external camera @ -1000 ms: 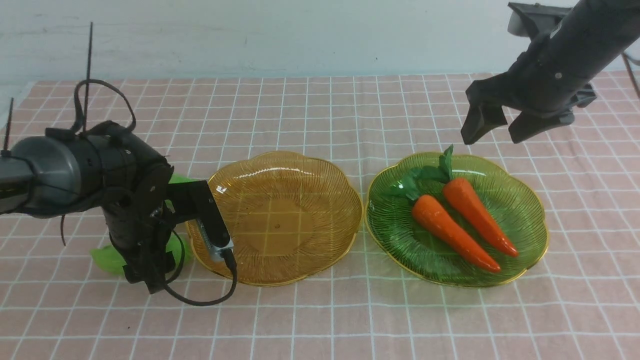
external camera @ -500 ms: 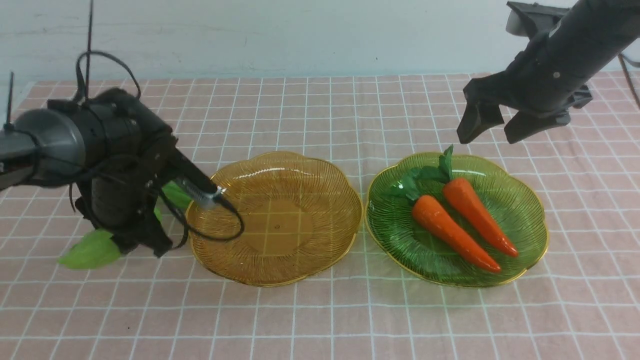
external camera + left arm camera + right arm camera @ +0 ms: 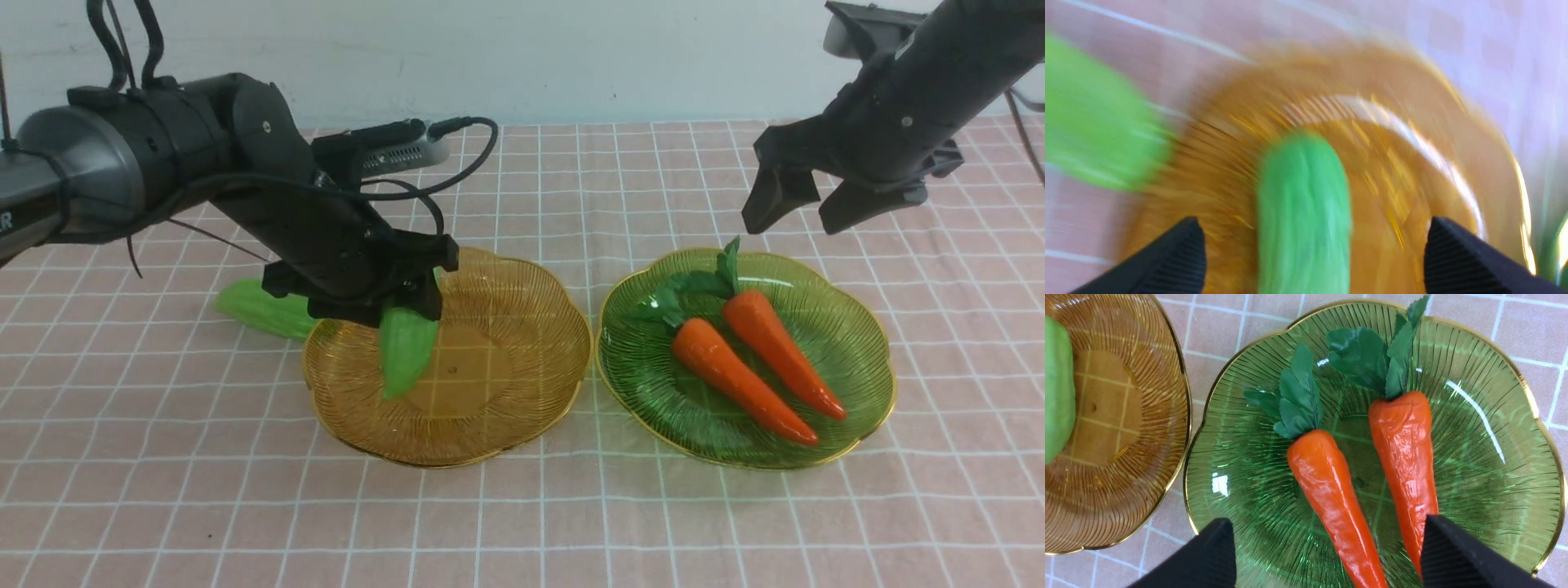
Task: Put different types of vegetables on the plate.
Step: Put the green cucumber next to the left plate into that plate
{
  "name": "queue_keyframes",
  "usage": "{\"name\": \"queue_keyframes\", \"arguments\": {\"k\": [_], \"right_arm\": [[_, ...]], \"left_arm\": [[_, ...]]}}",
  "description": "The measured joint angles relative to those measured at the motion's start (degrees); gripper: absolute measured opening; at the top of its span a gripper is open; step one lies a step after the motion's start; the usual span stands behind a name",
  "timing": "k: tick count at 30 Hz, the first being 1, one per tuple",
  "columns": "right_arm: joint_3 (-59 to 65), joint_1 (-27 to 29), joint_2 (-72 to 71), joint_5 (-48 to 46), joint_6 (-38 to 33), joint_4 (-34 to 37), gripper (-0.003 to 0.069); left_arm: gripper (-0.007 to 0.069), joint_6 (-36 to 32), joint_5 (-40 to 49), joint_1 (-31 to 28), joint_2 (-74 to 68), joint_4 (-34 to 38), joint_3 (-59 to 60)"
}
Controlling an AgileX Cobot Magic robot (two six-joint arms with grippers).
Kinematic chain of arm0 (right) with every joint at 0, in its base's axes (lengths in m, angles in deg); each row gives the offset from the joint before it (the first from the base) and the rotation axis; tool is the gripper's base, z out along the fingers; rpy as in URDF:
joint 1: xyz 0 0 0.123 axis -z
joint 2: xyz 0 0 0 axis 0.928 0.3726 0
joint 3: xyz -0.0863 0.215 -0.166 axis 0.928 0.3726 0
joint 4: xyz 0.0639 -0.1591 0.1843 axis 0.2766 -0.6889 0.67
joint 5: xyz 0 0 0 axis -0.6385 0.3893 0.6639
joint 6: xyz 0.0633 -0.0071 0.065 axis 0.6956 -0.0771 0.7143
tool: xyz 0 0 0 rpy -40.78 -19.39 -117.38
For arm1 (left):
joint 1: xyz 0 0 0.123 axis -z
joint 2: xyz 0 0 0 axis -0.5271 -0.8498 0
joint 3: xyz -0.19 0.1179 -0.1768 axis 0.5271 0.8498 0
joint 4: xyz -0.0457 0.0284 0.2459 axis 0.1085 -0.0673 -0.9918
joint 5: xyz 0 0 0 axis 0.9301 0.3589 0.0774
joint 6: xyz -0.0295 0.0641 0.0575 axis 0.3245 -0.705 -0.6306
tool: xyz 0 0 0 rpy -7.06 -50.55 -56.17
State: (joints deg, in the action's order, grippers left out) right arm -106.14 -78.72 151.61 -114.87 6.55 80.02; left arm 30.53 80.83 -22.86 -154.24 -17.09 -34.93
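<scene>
The amber plate (image 3: 506,408) sits on the pink checked cloth (image 3: 522,523) and serves as the reference here. Over its left half the left gripper (image 3: 384,302) hangs with its fingers (image 3: 1175,257) spread wide. One light-green gourd (image 3: 406,351) lies between them. In the left wrist view there is a gap on either side of the gourd, so no finger presses on it. The gourd slants down into the amber plate, its lower tip on the ribbed inner wall near the flat centre. This plate holds nothing else.

The second gourd (image 3: 261,309) lies on the cloth just outside the amber plate's left rim.

Just to the right of the amber plate, rims almost touching, stands a green plate (image 3: 857,359). It holds both carrots (image 3: 739,380) (image 3: 780,351), side by side, leafy tops toward the far rim.

The right gripper (image 3: 792,224) hovers above that far rim, its fingers (image 3: 1453,555) wide apart and holding nothing.
</scene>
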Motion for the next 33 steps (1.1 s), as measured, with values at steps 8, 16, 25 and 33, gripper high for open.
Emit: {"name": "queue_keyframes", "arguments": {"k": [8,16,25,33], "right_arm": [[0.0,0.0,0.0,0.0,0.0,0.1,0.0551],[0.0,0.0,0.0,0.0,0.0,0.1,0.0551],[0.0,0.0,0.0,0.0,0.0,0.2,0.0551],[0.0,0.0,0.0,0.0,0.0,0.2,0.0551]], "left_arm": [[0.0638,16.0,-0.3,-10.9,-2.1,-1.9,0.0],[0.0573,17.7,-2.4,-11.8,-6.3,-1.6,0.0],[0.0562,20.0,-8.8,-11.8,-11.2,0.2,0.0],[0.0365,13.2,-8.4,-11.8,-10.9,0.7,-0.2]]}}
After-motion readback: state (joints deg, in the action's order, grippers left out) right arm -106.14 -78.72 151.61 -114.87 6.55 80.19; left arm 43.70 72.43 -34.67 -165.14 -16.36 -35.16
